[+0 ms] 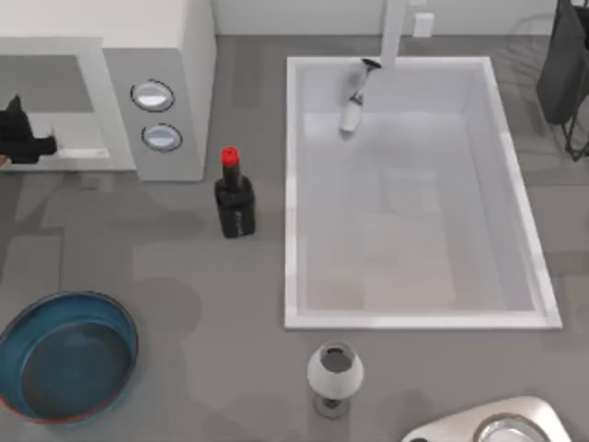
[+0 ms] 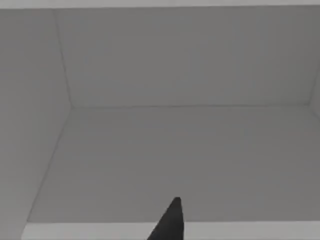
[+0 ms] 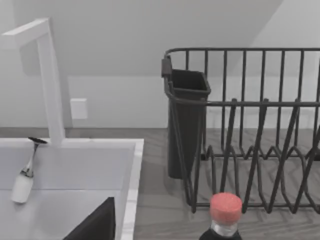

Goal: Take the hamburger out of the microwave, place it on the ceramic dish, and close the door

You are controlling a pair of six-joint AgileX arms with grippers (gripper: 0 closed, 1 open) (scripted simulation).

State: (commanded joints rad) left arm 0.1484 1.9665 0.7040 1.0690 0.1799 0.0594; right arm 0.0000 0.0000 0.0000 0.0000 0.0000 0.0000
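The hamburger cannot be made out; the microwave point(image 1: 156, 55) cavity appears bare in the left wrist view. The left end effector point(image 1: 23, 138) is seen at its mouth, finger spread indeterminable. Withdrawal should be kept level toward the ceramic dish point(image 1: 64, 354).

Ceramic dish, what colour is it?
Deep blue with a thin brownish-orange rim; the ceramic dish shows best in the top view.
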